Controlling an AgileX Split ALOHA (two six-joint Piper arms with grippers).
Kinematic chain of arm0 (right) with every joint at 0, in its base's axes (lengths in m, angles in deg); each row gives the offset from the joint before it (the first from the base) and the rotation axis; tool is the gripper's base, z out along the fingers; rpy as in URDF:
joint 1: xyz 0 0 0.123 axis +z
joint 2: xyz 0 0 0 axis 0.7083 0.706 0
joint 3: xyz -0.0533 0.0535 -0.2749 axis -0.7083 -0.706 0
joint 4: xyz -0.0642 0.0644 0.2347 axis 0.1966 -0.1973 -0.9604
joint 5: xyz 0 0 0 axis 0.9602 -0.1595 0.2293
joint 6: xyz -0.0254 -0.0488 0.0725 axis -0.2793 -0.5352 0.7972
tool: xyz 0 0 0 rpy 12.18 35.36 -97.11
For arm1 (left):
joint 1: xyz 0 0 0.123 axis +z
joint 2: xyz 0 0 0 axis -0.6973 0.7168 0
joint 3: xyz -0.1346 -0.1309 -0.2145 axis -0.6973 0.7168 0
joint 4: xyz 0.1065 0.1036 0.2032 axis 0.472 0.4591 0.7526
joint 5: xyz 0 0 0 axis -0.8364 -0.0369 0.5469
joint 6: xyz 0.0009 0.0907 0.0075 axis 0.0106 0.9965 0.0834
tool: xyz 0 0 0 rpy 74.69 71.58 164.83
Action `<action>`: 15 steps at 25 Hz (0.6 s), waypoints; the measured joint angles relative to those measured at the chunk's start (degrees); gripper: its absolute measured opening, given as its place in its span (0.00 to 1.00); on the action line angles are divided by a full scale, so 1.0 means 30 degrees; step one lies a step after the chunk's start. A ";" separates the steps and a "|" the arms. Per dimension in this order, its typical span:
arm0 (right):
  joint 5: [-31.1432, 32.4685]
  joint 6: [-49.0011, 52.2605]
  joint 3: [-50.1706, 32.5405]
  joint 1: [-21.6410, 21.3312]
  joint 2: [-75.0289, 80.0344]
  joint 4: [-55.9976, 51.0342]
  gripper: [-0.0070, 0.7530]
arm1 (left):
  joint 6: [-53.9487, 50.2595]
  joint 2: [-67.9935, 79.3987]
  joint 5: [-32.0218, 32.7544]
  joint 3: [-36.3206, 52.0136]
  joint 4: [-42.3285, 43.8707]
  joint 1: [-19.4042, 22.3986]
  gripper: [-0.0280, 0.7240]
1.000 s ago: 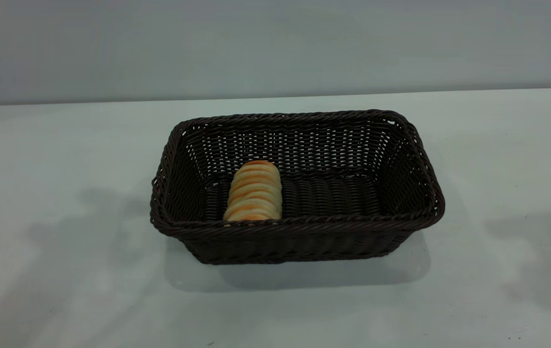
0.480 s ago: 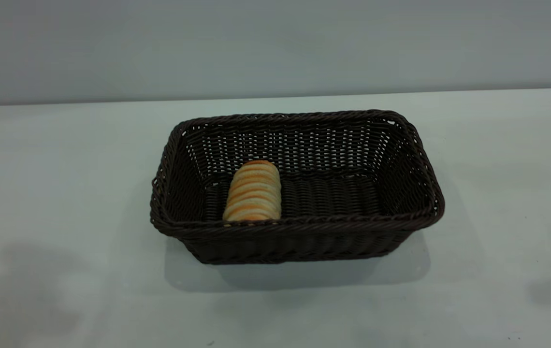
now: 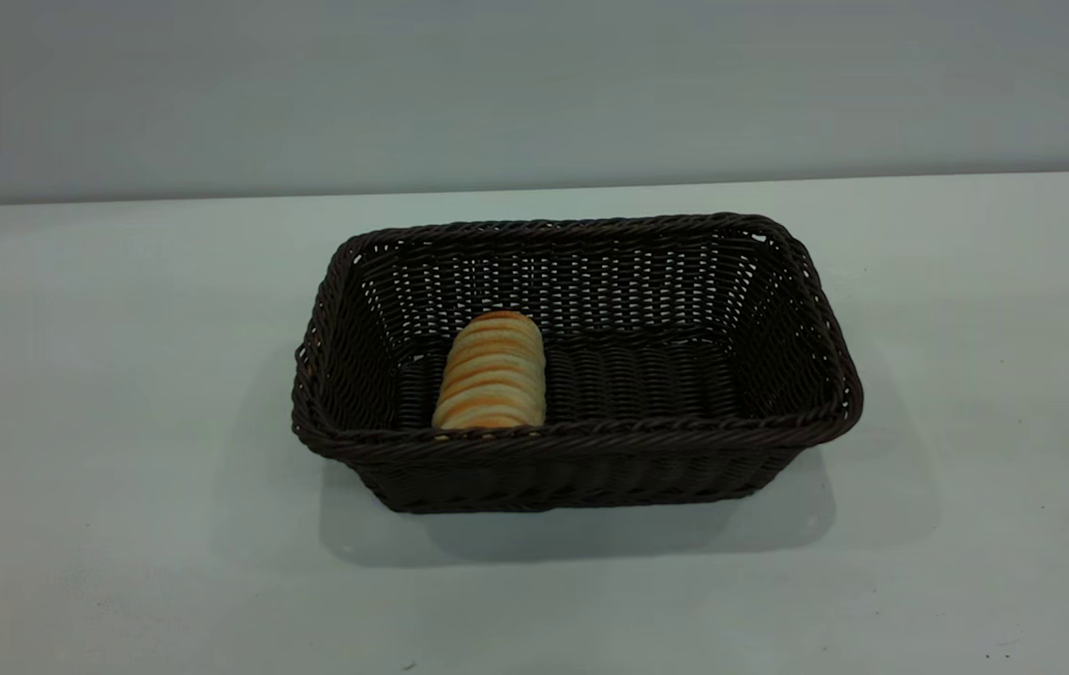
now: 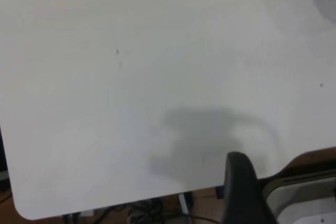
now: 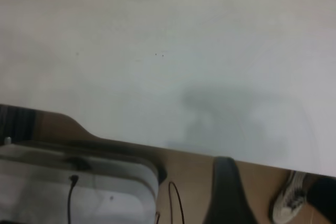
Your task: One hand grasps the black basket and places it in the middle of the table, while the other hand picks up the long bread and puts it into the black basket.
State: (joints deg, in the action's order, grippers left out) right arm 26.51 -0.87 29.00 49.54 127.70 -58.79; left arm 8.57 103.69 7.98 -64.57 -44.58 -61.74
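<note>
Table (image 3: 122,375), basket (image 3: 581,450) holding bread (image 3: 492,375)

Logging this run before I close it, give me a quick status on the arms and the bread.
Both arms off the work area, grippers open. Long bread lying in the black basket, left of centre. Basket mid-table, nothing in the way.

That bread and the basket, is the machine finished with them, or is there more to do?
It looks finished. The black basket stands about mid-table, and the long bread lies inside it, toward its left end. Nothing is in hand: neither arm shows in the exterior view, and each wrist view shows only bare table near its edge, with one dark finger. Nothing looks left.
</note>
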 joint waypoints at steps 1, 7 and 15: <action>-0.0156 -0.0131 -0.0461 0.0000 -0.0713 -0.0041 0.72 | -0.0046 -0.0746 -0.0152 0.0492 0.0000 0.0000 0.64; -0.1706 -0.0457 -0.3204 0.0000 -0.4557 -0.0438 0.72 | -0.0600 -0.4641 -0.0471 0.2294 0.0000 0.0000 0.64; -0.1921 -0.0457 -0.6473 0.0000 -0.9044 -0.0420 0.72 | -0.1918 -0.9170 -0.0139 0.4115 -0.0347 0.0000 0.64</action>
State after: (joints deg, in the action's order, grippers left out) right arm 20.74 -2.25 9.58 49.54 100.57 -60.05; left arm 2.81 76.18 7.56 -52.23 -45.62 -61.74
